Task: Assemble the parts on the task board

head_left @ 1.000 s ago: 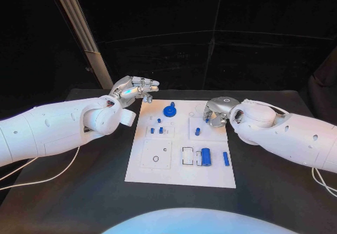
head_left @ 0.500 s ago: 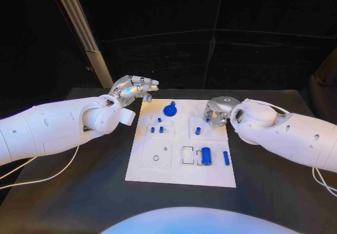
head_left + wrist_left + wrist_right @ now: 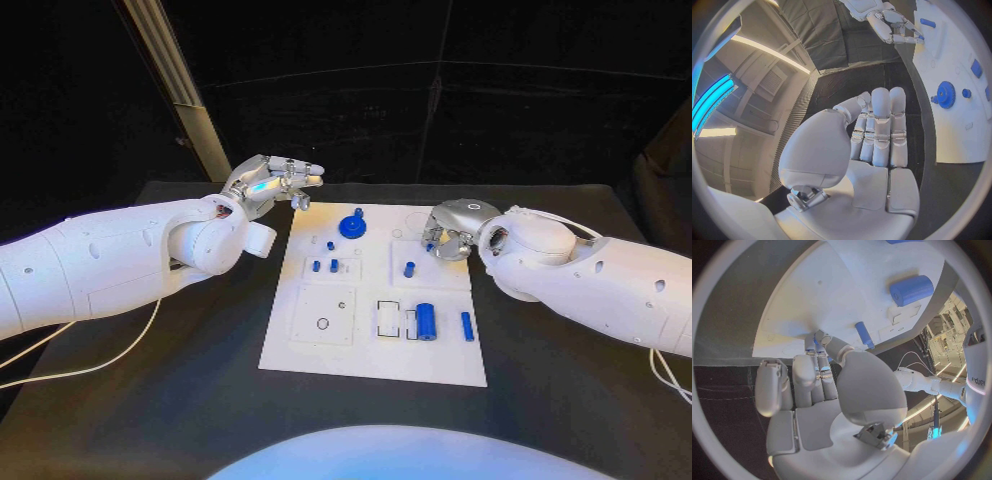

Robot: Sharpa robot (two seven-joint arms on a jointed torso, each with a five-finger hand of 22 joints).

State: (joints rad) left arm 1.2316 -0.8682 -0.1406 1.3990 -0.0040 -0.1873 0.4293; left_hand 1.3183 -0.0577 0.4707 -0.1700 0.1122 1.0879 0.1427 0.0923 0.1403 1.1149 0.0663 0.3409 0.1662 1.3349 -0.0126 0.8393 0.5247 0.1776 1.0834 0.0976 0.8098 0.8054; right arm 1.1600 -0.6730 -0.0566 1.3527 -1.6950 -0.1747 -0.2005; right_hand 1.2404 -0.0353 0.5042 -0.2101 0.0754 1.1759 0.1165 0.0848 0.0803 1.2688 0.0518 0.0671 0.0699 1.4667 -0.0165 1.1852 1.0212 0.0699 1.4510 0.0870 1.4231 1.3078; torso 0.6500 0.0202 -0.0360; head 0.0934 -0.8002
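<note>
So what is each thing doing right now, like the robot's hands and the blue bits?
left hand: raised beside the board's far left corner, fingers together and straight, holding nothing
right hand: at the board's far right edge, fingertips pinching a small blue part
task board: lying flat on the black table
blue gear: sitting on the board's far end
blue cylinder: lying on its side
blue pin: lying flat beside the cylinder

Black bench (image 3: 173, 400), white rectangular task board (image 3: 368, 355) lying flat at its middle, thin white cable (image 3: 87, 368) trailing across the near left side
</note>
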